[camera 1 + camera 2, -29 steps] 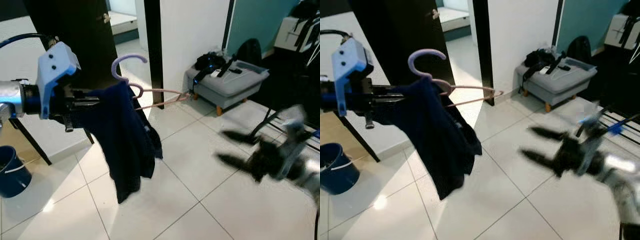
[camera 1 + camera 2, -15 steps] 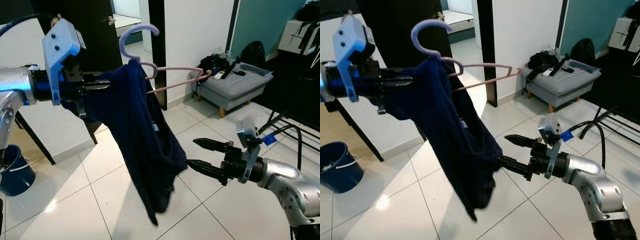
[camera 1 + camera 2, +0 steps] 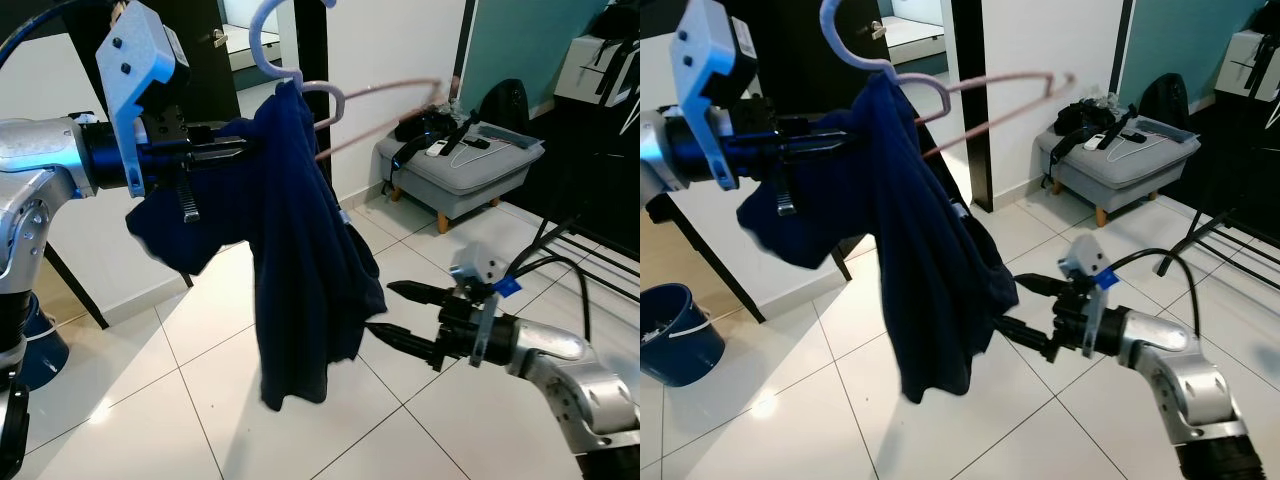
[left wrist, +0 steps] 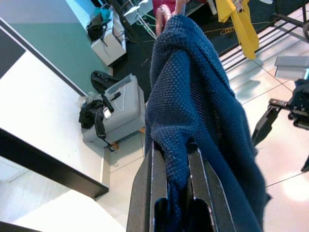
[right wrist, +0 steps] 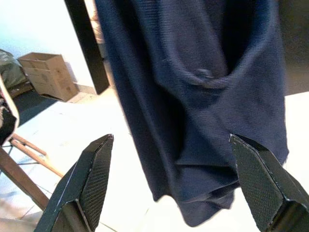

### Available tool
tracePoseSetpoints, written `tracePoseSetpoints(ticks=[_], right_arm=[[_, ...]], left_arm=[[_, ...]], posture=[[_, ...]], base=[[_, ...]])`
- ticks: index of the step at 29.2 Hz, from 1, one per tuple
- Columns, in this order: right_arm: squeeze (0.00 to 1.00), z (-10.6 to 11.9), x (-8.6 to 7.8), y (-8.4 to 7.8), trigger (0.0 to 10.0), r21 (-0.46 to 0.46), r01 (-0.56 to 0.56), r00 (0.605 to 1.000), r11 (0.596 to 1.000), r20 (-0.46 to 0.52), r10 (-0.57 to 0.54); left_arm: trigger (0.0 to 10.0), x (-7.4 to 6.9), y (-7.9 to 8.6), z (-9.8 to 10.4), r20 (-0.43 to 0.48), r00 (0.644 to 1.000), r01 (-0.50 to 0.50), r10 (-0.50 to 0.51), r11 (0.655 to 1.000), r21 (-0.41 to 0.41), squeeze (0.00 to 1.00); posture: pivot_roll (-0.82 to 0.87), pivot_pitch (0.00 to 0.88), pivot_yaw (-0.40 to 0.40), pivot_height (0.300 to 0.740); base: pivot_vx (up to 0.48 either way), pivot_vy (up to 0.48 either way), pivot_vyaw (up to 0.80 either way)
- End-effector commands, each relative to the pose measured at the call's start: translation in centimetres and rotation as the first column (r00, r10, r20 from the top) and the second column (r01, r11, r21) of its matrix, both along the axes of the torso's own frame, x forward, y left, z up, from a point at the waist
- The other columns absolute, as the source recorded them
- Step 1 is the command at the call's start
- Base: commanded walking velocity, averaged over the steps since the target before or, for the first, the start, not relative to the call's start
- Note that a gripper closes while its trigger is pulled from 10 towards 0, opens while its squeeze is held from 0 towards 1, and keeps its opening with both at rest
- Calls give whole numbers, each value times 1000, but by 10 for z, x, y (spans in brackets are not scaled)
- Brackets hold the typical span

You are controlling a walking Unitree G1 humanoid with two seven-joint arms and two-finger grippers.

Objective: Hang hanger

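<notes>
Hanger (image 3: 330, 95) with navy garment (image 3: 300, 250) raised higher, clamped by left gripper (image 3: 235, 155); right gripper (image 3: 400, 312), fingers spread, now steady beside hem; hanging pending.

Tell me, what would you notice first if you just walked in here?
A big dark blue sweater dangling in mid-air from a pink hanger, held up high by the left gripper, which is shut on the cloth. Lower down, the right gripper points its open black fingers at the sweater's bottom edge. Behind them a grey footstool stands by the white wall.
</notes>
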State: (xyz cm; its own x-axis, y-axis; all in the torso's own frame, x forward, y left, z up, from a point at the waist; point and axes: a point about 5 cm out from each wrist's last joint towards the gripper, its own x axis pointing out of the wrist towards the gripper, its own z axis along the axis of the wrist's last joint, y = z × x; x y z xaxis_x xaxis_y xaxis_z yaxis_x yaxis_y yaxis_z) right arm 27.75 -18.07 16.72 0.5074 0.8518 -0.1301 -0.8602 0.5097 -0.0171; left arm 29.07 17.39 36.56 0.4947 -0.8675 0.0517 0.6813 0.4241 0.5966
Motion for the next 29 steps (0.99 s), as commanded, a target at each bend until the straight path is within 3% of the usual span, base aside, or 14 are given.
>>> tracePoseSetpoints(ticks=[1,4,11,19,20,29], right_arm=[[0,6,2,7,10000,-9,-14,999,1000,45,14],[0,8,6,9,10000,-7,3,998,1000,67,-2],[0,26,26,3,10000,52,149,974,988,167,-155],[0,27,26,3,10000,58,156,972,986,171,-164],[0,28,26,4,0,78,150,971,986,177,-162],[0,32,27,4,0,112,142,970,984,184,-161]], left_arm=[[10000,-5,1,11,44,999,8,-6,999,-34,0],[10000,-6,0,12,46,999,11,-9,999,-35,0],[10000,-7,-1,13,50,999,11,-9,999,-34,0],[10000,-8,-1,13,48,999,12,-10,999,-33,0],[10000,-8,-2,13,48,999,14,-13,999,-31,0],[10000,-8,-2,14,50,999,13,-12,999,-29,0]], posture=[[-55,0,103,740],[-55,0,103,740],[-54,0,104,740],[-54,0,104,740],[-57,0,103,740],[-55,0,100,740]], base=[[0,0,0],[0,0,0],[0,0,0],[0,0,0],[0,0,0],[0,0,0]])
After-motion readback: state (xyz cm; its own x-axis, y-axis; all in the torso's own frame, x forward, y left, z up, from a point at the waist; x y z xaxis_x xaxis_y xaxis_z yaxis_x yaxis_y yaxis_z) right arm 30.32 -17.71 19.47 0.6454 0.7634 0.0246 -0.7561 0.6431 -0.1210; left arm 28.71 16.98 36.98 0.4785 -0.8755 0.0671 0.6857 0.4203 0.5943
